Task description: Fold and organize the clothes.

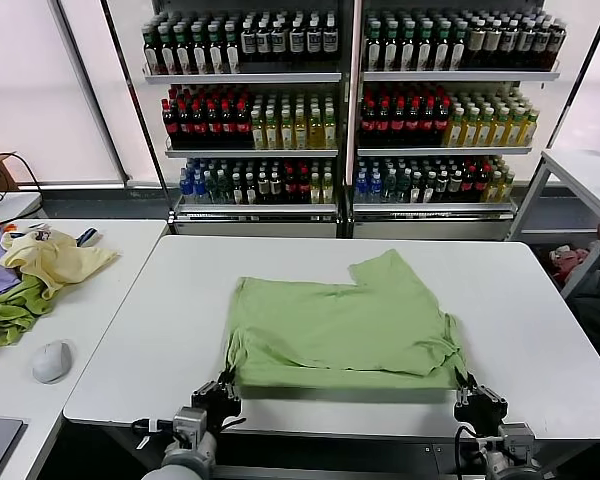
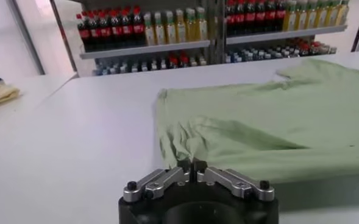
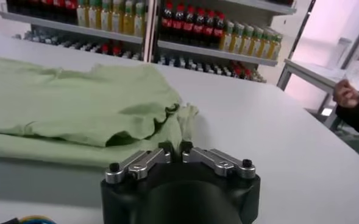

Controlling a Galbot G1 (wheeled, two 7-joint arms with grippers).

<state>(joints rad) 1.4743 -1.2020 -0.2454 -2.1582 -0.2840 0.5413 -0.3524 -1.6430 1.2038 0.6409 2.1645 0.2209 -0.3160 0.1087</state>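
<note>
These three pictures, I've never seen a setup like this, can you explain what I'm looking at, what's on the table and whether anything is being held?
This is a two-armed robot at a white table. The wide picture comes from a camera on its head, looking forward and down. The other two come from cameras on its wrists, each looking past that arm's own tool.

A light green polo shirt lies on the table, partly folded. The left tool and the right tool sit at the shirt's two near corners, at the table's front edge. In the wrist pictures each is opening, letting go of the fabric edge.

A side table to the left holds a pile of other garments and a computer mouse. Shelves of bottled drinks stand behind.
</note>
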